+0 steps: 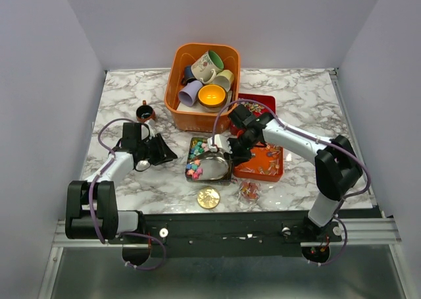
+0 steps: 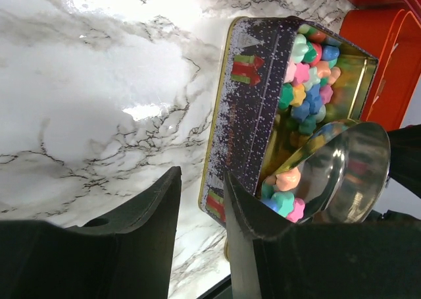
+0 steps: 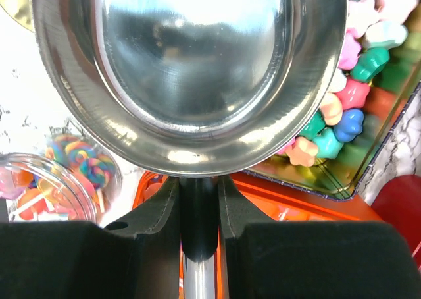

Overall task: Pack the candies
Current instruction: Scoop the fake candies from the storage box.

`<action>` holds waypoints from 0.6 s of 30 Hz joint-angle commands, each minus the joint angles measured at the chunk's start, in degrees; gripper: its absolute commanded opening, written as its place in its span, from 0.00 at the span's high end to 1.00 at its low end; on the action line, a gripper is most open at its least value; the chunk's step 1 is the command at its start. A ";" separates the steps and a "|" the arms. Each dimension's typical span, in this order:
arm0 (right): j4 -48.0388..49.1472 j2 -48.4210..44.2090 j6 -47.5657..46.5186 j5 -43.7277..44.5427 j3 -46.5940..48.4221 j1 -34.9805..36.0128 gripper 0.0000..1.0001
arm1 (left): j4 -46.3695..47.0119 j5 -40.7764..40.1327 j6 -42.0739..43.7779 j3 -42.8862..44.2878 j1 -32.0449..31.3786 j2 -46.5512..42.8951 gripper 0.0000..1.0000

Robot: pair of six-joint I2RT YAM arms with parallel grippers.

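A dark patterned tin (image 1: pixel 195 143) at the table's middle holds pastel flower-shaped candies (image 1: pixel 194 162). They also show in the left wrist view (image 2: pixel 309 81) and the right wrist view (image 3: pixel 355 124). My right gripper (image 1: pixel 234 147) is shut on the handle of a steel scoop (image 1: pixel 214 163), whose empty bowl (image 3: pixel 191 68) hangs over the tin's near half. Small wrapped candies (image 1: pixel 263 159) lie in an orange tray (image 1: pixel 279 175) right of the tin. My left gripper (image 1: pixel 170 154) is open and empty just left of the tin's wall (image 2: pixel 250 114), fingers (image 2: pixel 164 200) apart over bare marble.
An orange basket (image 1: pixel 176 107) of mugs stands at the back. A red tray (image 1: pixel 264 101) sits behind the orange one. A round gold lid (image 1: pixel 208 197) and a clear tub of lollipops (image 1: pixel 250 190) lie near the front edge. A small dark cup (image 1: pixel 145 111) stands at back left.
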 commanded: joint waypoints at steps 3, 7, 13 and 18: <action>9.59 -5.39 1.74 -8.76 -5.91 -1.57 0.99 | -1.60 2.28 1.52 2.33 1.67 -0.93 0.58; 14.69 -7.58 3.50 -9.64 -10.83 -3.59 0.99 | -2.12 2.80 1.87 3.12 1.94 -0.85 0.58; 17.86 -9.26 5.70 -12.28 -11.46 -7.11 0.99 | -3.00 3.07 2.66 4.44 2.03 0.82 0.58; 18.92 -11.36 6.66 -13.59 -11.63 -10.27 0.99 | -2.13 3.33 1.70 5.23 2.03 1.79 0.58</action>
